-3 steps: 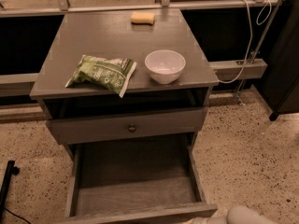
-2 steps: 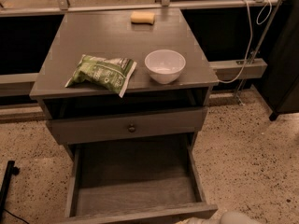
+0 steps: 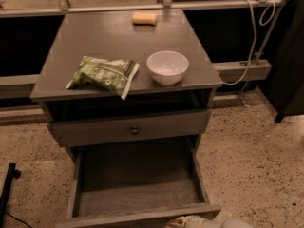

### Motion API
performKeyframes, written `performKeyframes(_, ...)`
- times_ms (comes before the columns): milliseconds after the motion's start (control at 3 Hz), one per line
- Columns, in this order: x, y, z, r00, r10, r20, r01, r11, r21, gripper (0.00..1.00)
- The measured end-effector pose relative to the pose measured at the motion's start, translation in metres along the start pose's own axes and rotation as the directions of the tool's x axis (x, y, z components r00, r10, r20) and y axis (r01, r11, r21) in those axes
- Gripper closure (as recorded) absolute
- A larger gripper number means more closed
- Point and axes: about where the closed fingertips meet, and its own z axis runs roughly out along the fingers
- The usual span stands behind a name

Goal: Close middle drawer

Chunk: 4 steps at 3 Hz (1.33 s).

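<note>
Far left, at floor level: a black pole (image 3: 7,194) is standing apart from the cabinet, not interfering.

On the tabletop (image 3: 95,37), a green snack bag (image 3: 103,75) is lying left of centre with one corner poking over the front edge. A white bowl (image 3: 167,67) is sitting just beside it on the right, and a yellow block (image 3: 144,18) is lying at the back. None of these are sitting in the travel path.

Below an open slot, a shut drawer front with a dark knob (image 3: 134,130) is staying out of this.

Under that, the middle drawer (image 3: 137,196) is hanging pulled far out, with nothing showing inside. Its front panel (image 3: 118,219) is running along the bottom edge of the view, and its knob isn't showing.

The hand (image 3: 192,221) is sitting at the bottom edge, right of centre, at the panel's outer face. Can't tell whether it's touching or just off, but it's closed.

Far right, a white cable (image 3: 249,42) is hanging well apart.

Reading this as the push step just starting. Since the hand is sitting off-centre, I'd be shifting it toward the panel's middle before pushing, or the box is likely racking on its runners. Push straight back, level and slow, and ease off as the panel is coming flush with the front above.
</note>
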Motion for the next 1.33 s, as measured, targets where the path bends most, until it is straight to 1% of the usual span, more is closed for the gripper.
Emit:
performKeyframes(333,-0.003,-0.019,0.006,1.0,0.005,0.02,-0.006,0.9983,0.059,1.0)
performKeyframes(667,-0.008,-0.036,0.012,0.999,-0.005,0.047,0.001,0.996,0.089,1.0)
performKeyframes(1000,-0.007,-0.033,0.015,0.998,-0.017,0.058,0.012,0.9961,0.088,1.0)
performKeyframes(1333,-0.004,-0.046,0.018,0.993,-0.079,0.082,0.067,0.9873,0.144,1.0)
